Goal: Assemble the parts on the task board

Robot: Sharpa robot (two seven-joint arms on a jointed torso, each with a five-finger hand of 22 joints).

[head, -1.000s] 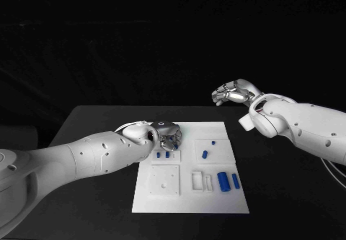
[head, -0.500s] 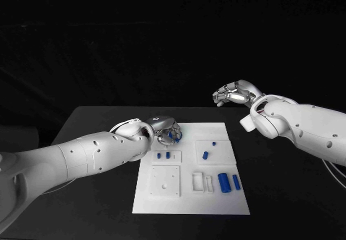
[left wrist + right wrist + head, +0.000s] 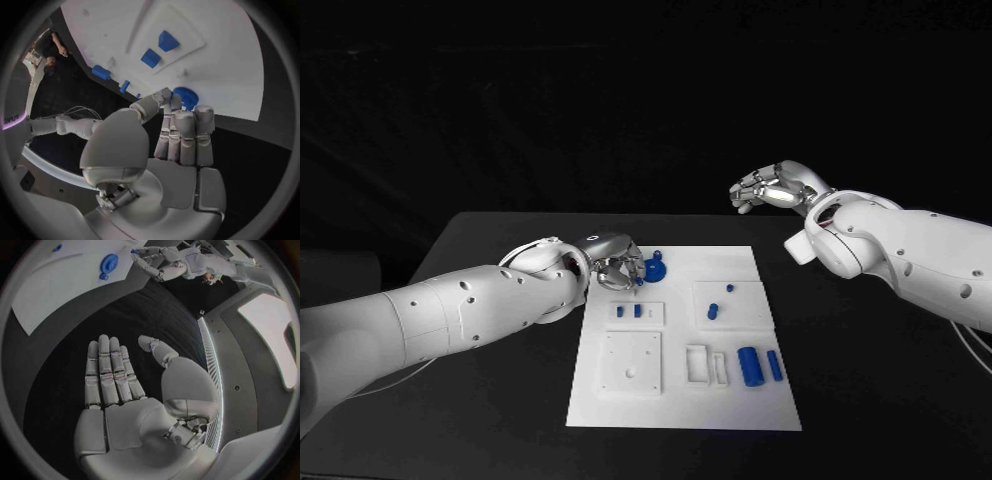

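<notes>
- Left robot hand (image 3: 620, 268) low over the far-left part of the board (image 3: 682, 410), fingers curled and side by side, thumb closed against them; a small blue piece clasped at the fingertips.
- Round blue disc (image 3: 656, 270) flat on the board near its far edge, just beside those fingertips (image 3: 185, 111); cannot tell whether touched or a hair apart.
- Right robot hand (image 3: 769, 187) raised off beyond the table's (image 3: 488, 250) far right corner, well apart from the board, fingers side by side and partly curled, holding nothing.
- Pair of small blue blocks (image 3: 627, 311) side by side on the raised plate in the board's left half, near the disc.
- Two more small pieces (image 3: 714, 308) on the raised plate in the right half, one nearer the far edge than the other; seated or merely lying there, too small to tell.
- Two blue rods (image 3: 749, 365) lying loose and parallel toward the near right corner, next to white frames (image 3: 694, 362) with nothing blue in them.
- Square plate (image 3: 630, 360) in the near left part, bare of blue.
- Judged early to middling: several parts loose, several seats unfilled.
- Likely left to do: seating the disc, then fetching the rods and fitting them, with the right robot hand idle for now.
</notes>
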